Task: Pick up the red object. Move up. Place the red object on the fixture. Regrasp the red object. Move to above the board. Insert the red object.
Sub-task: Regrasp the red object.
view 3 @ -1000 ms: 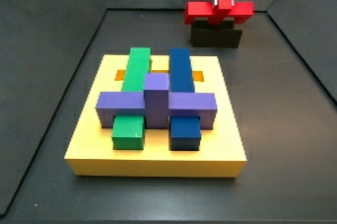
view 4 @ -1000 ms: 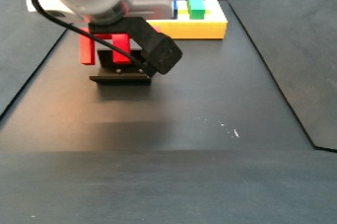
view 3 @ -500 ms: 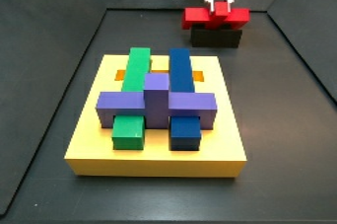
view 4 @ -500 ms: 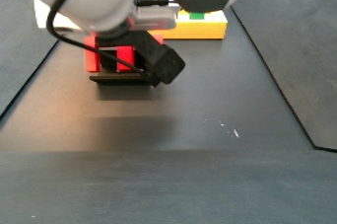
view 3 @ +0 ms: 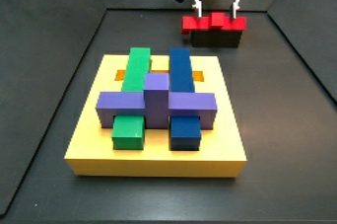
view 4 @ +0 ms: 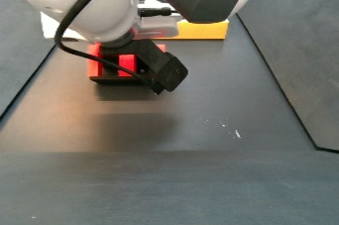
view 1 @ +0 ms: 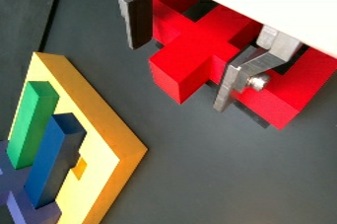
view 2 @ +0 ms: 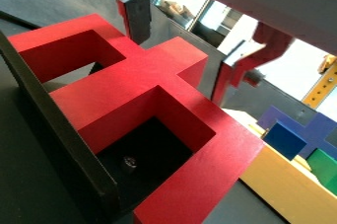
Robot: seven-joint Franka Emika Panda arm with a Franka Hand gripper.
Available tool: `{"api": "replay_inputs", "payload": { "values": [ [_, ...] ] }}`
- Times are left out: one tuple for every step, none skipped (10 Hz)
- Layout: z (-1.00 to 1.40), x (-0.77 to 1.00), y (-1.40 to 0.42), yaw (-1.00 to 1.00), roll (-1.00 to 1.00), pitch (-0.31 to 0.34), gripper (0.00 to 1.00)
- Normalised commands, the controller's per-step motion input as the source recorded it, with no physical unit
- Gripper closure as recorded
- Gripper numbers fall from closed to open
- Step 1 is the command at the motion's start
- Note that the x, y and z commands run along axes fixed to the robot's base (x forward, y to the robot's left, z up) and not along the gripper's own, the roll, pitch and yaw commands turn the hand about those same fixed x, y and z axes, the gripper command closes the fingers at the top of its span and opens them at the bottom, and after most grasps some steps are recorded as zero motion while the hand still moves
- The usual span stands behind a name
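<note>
Red blocky plastic piece (view 1: 218,55), a long bar with a short stub at its middle, sits on the small black notched fixture (view 3: 215,37) directly beneath the end effector (view 1: 184,55). Its silver-plate fingers (view 1: 137,16) stand parted on either side of the stub, gripping nothing as far as both wrist views show. Closing off-centre could tilt the piece in its seat. The bar lies level, crosswise to the finger gap; the yellow slotted board (view 1: 105,129) lies off to one side.
</note>
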Motion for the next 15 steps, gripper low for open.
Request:
{"api": "replay_inputs", "payload": {
  "values": [
    [0.02,0.00,-0.07,0.00,0.16,0.000,0.00],
    [0.13,0.00,-0.07,0.00,0.31,0.069,0.00],
    [0.19,0.09,-0.06,0.01,0.33,0.114,0.00],
    [0.26,0.06,-0.07,0.00,0.37,0.123,0.00],
    [0.31,0.08,-0.06,0.00,0.28,0.094,0.00],
    [0.32,0.04,-0.08,0.00,0.31,0.083,0.00],
    [0.33,0.05,-0.10,0.00,0.39,0.117,0.00],
    [0.29,0.04,-0.12,0.00,0.53,0.140,0.00],
    [0.20,0.08,-0.11,0.03,0.84,0.197,0.00],
    [0.14,0.03,-0.10,0.04,1.00,0.263,0.00],
    [0.14,0.05,-0.11,0.05,1.00,0.314,0.00],
    [0.15,0.05,-0.13,0.05,1.00,0.334,0.00],
    [0.14,0.05,-0.13,0.06,1.00,0.346,0.00],
    [0.13,0.05,-0.13,0.05,1.00,0.351,0.00],
    [0.09,0.04,-0.11,0.04,1.00,0.323,0.00]
  ]
}}
